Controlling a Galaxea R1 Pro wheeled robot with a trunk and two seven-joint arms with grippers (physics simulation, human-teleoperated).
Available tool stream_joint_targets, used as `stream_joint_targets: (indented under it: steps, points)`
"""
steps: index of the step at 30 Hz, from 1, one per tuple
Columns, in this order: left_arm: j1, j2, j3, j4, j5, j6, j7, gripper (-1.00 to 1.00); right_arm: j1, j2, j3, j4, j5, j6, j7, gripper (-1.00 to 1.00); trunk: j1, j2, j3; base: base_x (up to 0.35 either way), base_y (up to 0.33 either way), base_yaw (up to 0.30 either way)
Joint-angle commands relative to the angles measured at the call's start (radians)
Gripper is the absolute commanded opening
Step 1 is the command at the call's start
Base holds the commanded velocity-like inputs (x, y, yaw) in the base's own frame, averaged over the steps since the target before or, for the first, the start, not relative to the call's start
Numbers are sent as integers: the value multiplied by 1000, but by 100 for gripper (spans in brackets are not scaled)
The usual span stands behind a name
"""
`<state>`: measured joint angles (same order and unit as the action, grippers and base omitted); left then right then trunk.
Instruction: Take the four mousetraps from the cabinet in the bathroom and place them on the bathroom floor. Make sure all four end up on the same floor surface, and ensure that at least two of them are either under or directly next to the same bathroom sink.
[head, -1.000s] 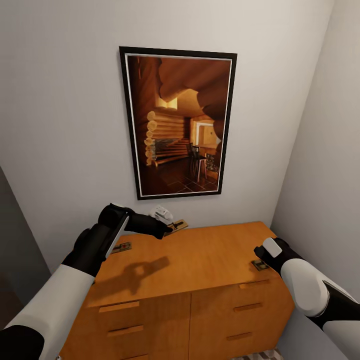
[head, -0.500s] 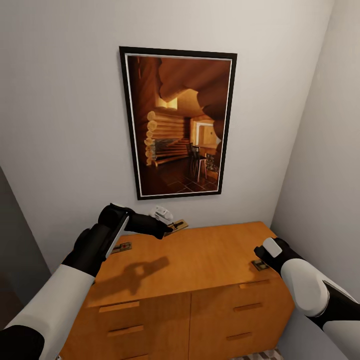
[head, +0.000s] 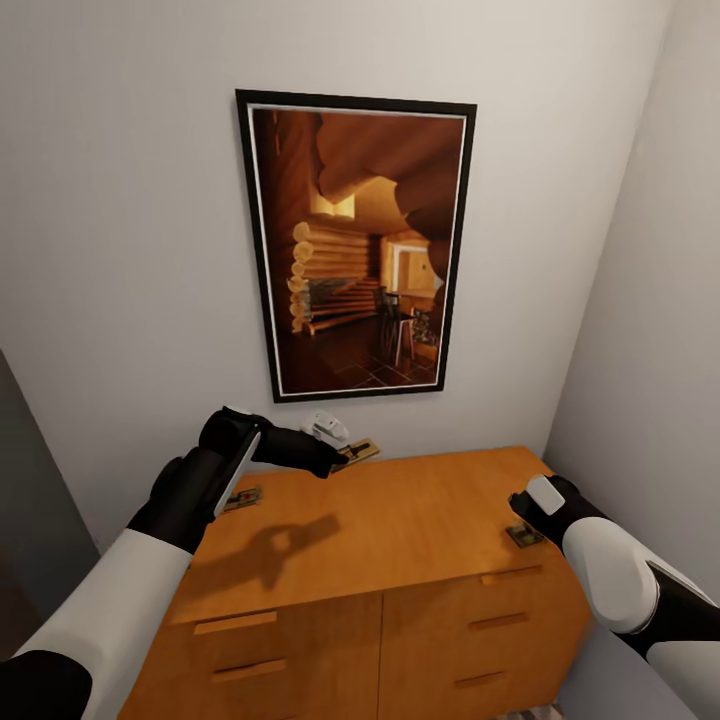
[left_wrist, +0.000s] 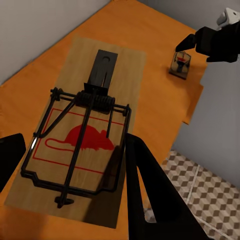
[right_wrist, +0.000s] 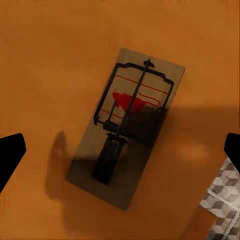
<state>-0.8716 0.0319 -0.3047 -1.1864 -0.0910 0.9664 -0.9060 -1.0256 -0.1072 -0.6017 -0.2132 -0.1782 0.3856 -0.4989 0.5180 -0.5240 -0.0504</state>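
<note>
Mousetrap (left_wrist: 82, 135) held up in left tool (left_wrist: 75, 165), right tool (right_wrist: 120, 150) spread above another mousetrap (right_wrist: 127, 127), empty.

2 tan mousetraps (head: 244, 497) (head: 357, 452) (head: 524, 535) flat on orange cabinet (head: 400, 520) top, well apart

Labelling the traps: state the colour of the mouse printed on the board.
Red, on the mousetrap; clearest in the left wrist view.
</note>
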Motion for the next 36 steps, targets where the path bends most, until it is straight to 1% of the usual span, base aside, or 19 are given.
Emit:
stream_joint_targets:
  steps: [1, 7, 25, 36]
  points:
    - [-1, 0, -1, -1, -10, 2, -10, -100, -1, 0, 5, -2, -10, 4, -6, 100, 1, -2, -2, 191, 0, 0]
    - [-1, 0, -1, -1, -10, 2, -10, -100, -1, 0, 5, -2, -10, 4, -6, 100, 1, -2, -2, 73, 0, 0]
    - [-1, -1, -2, -2, -13, 0, -10, -100, -1, -1, 5, -2, -8, 4, -6, 100, 1, -2, -2, 4, 0, 0]
    - [-1, -1, -2, -2, -18, 1, -9, -100, -1, -11, 6, -3, -6, 3, -6, 100, 1, -2, -2, 0, 0, 0]
